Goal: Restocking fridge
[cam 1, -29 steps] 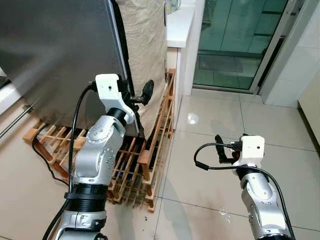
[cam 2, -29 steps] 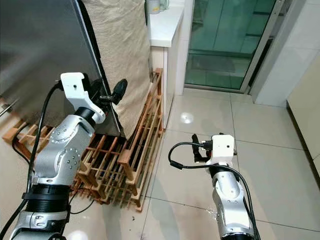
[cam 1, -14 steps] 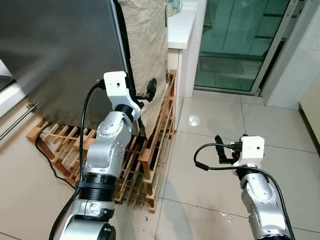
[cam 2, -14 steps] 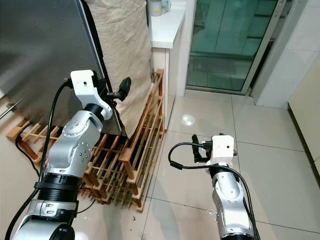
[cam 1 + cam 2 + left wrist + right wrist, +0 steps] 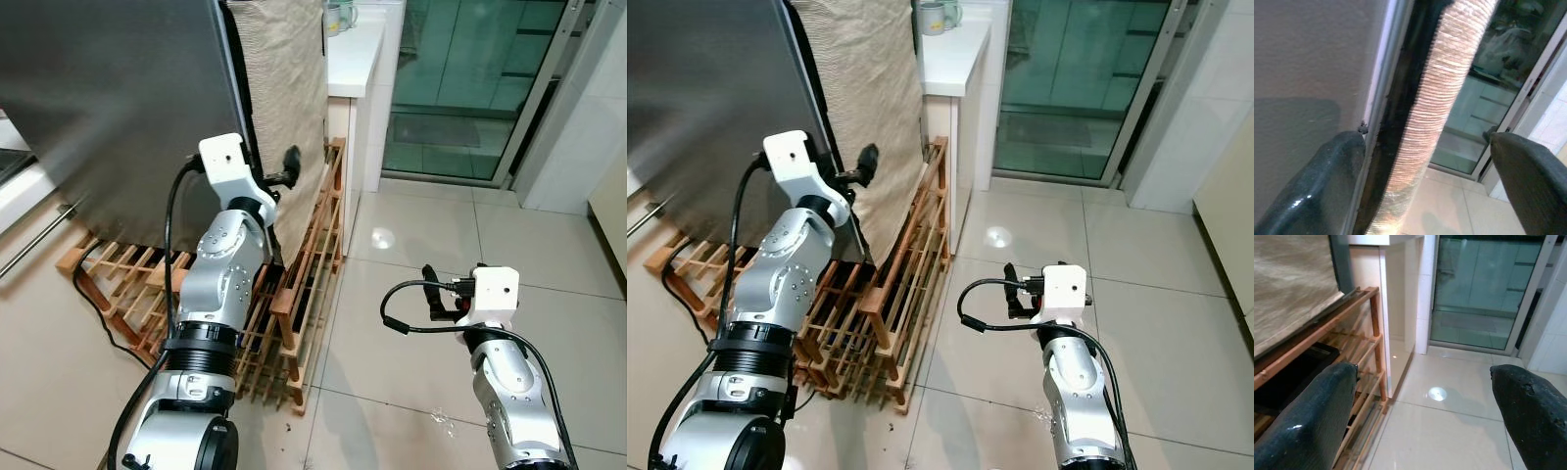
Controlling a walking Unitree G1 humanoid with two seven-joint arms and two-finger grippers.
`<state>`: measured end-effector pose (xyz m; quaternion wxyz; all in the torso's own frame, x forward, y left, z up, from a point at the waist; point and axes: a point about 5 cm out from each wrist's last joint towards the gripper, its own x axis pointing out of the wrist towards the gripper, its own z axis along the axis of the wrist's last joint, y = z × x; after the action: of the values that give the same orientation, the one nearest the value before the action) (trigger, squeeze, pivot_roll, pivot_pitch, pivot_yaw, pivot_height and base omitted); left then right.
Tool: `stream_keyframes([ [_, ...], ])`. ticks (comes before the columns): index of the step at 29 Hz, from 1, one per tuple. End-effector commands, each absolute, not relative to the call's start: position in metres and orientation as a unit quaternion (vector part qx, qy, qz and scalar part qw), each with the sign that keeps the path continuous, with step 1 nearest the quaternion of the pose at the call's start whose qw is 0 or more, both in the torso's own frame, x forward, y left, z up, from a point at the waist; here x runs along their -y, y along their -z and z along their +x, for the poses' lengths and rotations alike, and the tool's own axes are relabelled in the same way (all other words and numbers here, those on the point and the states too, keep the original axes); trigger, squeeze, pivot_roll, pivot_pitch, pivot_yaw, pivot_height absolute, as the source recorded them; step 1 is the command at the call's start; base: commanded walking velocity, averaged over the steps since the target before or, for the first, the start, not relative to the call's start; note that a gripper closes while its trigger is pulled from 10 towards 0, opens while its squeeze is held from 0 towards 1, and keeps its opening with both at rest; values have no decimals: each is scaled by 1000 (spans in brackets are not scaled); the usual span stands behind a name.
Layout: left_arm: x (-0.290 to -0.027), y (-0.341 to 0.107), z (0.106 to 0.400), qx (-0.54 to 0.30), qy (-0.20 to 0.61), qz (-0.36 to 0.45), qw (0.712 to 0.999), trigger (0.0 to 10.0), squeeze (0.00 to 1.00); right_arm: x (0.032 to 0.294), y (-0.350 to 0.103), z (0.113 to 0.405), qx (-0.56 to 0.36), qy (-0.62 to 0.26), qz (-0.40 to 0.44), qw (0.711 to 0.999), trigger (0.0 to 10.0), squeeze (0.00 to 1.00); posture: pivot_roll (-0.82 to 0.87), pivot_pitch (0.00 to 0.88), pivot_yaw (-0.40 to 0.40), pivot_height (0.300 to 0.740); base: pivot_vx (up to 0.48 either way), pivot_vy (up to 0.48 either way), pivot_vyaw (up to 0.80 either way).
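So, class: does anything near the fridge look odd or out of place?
Yes. A wooden rack stands under the fridge, whose side is draped in a cloth. The left claw, open, is at the door's edge.

No legible text or labels.

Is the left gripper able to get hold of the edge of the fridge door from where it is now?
Probably yes. The left gripper is open, its fingers straddling the fridge door edge where the burlap cover hangs. The door edge lies between them, though the cloth could get pinched too.
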<state>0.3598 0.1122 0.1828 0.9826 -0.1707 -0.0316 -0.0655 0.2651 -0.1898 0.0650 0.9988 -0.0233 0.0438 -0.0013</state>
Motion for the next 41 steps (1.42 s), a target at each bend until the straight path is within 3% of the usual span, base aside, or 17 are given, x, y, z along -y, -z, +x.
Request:
stream_keyframes([
  [1, -119, -187, 363, 43, 45, -159, 985, 10000, 0, 189, -67, 265, -40, 3, -20, 999, 10000, 0, -176, 0, 90, 740, 0, 0, 0],
  [8, -119, -187, 365, 56, 43, -135, 988, 10000, 0, 189, -67, 264, -41, 3, -20, 999, 10000, 0, -173, 0, 87, 740, 0, 0, 0],
  [14, -102, -191, 370, 63, 82, -147, 984, 10000, 0, 188, -66, 263, -42, 0, -20, 999, 10000, 0, -173, 0, 85, 740, 0, 0, 0],
  [17, -54, -198, 367, 67, 232, -166, 956, 10000, 0, 187, -65, 263, -44, -1, -20, 999, 10000, 0, -171, 0, 82, 740, 0, 0, 0],
  [24, -1, -206, 352, 69, 373, -200, 903, 10000, 0, 186, -65, 262, -46, -2, -21, 999, 10000, 0, -194, 0, 88, 740, 0, 0, 0],
  [25, 28, -215, 339, 82, 435, -219, 869, 10000, 0, 186, -64, 260, -46, -2, -21, 999, 10000, 0, -209, 0, 93, 740, 0, 0, 0],
  [26, 28, -215, 339, 82, 435, -219, 869, 10000, 0, 186, -64, 260, -46, -2, -21, 999, 10000, 0, -209, 0, 93, 740, 0, 0, 0],
  [30, 67, -224, 312, 89, 532, -257, 802, 10000, 0, 187, -62, 256, -50, 2, -20, 999, 10000, 0, -231, 0, 97, 740, 0, 0, 0],
  [35, 87, -240, 283, 97, 633, -297, 709, 10000, 0, 190, -58, 249, -58, 7, -22, 998, 10000, 0, -245, 0, 102, 740, 0, 0, 0],
  [41, 77, -242, 285, 109, 633, -296, 707, 10000, 0, 191, -57, 248, -61, 11, -23, 998, 10000, 0, -249, 0, 103, 740, 0, 0, 0],
])
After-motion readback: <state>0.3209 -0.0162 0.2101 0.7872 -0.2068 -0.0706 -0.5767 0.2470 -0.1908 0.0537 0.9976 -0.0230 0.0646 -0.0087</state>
